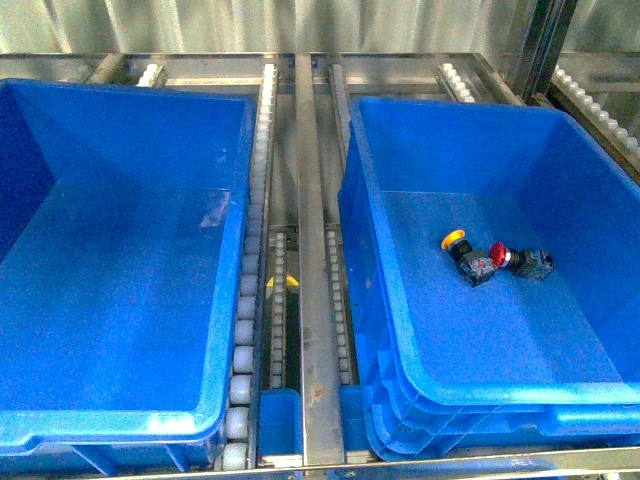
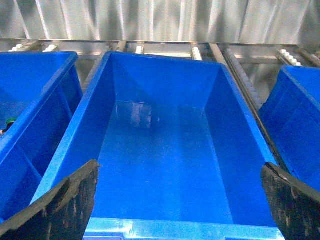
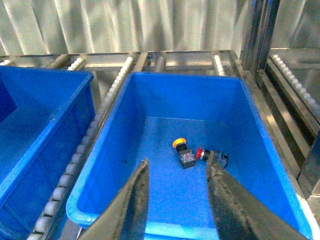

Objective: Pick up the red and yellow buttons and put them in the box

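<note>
A yellow button and a red button lie side by side on the floor of the right-hand large deep blue box. Both show in the right wrist view, yellow button and red button, inside the box. My right gripper is open and empty, above the box's near side, short of the buttons. My left gripper is wide open and empty above the near rim of an empty blue crate. Neither arm shows in the front view.
The empty left crate stands beside the box, with roller rails and a steel bar between them. In the left wrist view, a further crate holds a small green-topped item. A corrugated metal wall is behind.
</note>
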You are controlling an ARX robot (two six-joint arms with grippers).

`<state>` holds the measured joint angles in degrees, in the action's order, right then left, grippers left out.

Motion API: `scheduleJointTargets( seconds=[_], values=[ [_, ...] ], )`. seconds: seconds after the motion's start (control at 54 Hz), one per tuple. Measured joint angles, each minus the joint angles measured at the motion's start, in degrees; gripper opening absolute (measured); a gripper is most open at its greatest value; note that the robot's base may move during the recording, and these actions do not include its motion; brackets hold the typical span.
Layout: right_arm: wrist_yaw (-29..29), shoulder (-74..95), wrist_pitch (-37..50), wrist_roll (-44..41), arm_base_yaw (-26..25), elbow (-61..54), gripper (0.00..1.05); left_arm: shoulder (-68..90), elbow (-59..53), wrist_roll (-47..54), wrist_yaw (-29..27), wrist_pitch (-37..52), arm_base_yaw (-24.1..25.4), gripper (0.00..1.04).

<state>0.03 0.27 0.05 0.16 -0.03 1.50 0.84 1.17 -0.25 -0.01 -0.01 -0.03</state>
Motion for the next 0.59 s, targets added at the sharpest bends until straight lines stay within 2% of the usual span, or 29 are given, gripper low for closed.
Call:
scheduleJointTargets(
  seconds=[0.056,0.148,0.296,0.592],
  values=[
    [0.0,0.0,0.0,0.0,0.0,0.0,0.49,0.0,0.0,0.0,0.0,0.0,0.0,0.97],
    [0.0,0.0,0.0,0.0,0.0,0.0,0.74,0.0,0.0,0.0,0.0,0.0,0.0,0.97],
    [0.0,0.0,0.0,0.0,0.0,0.0,0.99,0.0,0.0,0.0,0.0,0.0,0.0,0.97],
    [0.0,0.0,0.0,0.0,0.0,0.0,0.98,0.0,0.0,0.0,0.0,0.0,0.0,0.97]
  ],
)
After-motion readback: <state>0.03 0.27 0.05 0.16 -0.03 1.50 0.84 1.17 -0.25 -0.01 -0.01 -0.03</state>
